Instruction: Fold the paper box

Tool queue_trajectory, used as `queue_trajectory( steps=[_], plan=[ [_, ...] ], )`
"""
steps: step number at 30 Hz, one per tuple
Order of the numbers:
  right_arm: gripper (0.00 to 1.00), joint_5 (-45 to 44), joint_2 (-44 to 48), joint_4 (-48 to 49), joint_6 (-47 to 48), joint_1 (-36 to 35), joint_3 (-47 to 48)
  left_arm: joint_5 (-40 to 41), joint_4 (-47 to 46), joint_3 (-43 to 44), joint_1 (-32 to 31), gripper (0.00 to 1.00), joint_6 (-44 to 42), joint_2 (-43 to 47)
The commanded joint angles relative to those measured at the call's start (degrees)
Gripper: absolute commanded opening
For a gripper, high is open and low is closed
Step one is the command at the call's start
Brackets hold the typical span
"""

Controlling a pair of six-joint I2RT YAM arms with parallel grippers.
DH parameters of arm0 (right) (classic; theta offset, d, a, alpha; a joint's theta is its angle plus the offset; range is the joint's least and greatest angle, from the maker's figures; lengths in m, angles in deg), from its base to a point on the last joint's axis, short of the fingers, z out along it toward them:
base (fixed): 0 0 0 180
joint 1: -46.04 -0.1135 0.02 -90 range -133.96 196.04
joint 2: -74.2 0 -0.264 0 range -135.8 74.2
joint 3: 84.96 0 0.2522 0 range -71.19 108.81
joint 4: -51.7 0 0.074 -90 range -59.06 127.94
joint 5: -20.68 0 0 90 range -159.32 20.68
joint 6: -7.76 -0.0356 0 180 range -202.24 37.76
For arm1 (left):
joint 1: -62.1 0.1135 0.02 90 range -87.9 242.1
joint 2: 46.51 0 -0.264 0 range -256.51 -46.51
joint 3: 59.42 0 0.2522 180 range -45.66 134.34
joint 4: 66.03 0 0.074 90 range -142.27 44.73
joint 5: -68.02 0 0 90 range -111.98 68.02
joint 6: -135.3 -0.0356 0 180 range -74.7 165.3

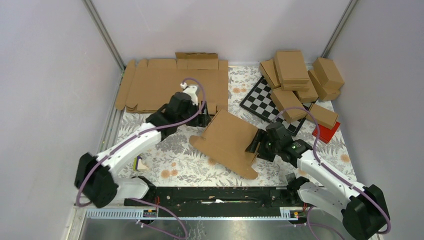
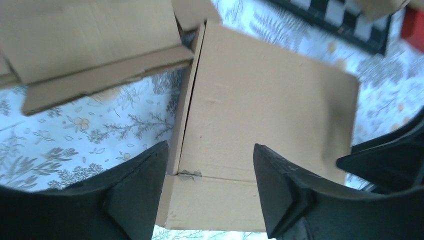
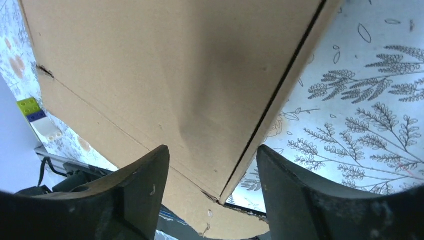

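The paper box (image 1: 230, 141) is a brown cardboard blank, partly folded, lying tilted in the middle of the table. My left gripper (image 1: 204, 119) is open at its far left corner; in the left wrist view the box (image 2: 260, 115) lies between and beyond the open fingers (image 2: 140, 195). My right gripper (image 1: 257, 145) is open at the box's right edge; in the right wrist view the box (image 3: 165, 75) fills the view above the spread fingers (image 3: 145, 190), with a folded side wall edge running between them.
A stack of flat cardboard blanks (image 1: 160, 82) lies at the back left. A pile of closed brown boxes (image 1: 300, 80), a chequered board (image 1: 265, 102) and a red block (image 1: 327, 132) are at the back right. A small toy block (image 1: 141, 164) lies near left. A black rail (image 1: 215, 195) runs along the near edge.
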Motion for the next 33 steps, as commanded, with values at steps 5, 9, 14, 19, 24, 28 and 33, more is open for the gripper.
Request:
queue_trajectory(
  steps=[5,9,14,19,24,28,33],
  plan=[
    [0.9,-10.59,2.16,-8.69,13.52,-0.51,8.63,7.7,1.38,-5.61,0.39,0.74,5.11,16.05],
    [0.92,-16.52,1.43,-16.24,20.76,-0.5,14.98,7.03,4.61,-9.48,0.5,0.78,9.01,27.0],
    [0.93,-16.25,-0.96,-15.76,24.99,1.14,20.18,4.98,14.7,-9.34,0.57,0.78,14.17,33.55],
    [0.95,-0.6,-9.03,-7.87,25.56,10.15,24.84,3.6,20.57,-12.37,0.57,0.78,19.04,37.06],
    [1.0,3.78,-15.72,2.16,27.41,11.91,26.42,3.98,20.48,-19.77,0.57,0.79,27.0,43.49],
    [0.98,-0.76,-15.03,10.56,27.9,12.63,21.21,1.5,18.05,-24.95,0.57,0.79,31.41,46.57],
    [0.76,6.47,-22.5,9.15,33.67,15.59,23.99,-4.94,12.05,-31.53,0.57,0.77,34.9,46.01]
  ],
)
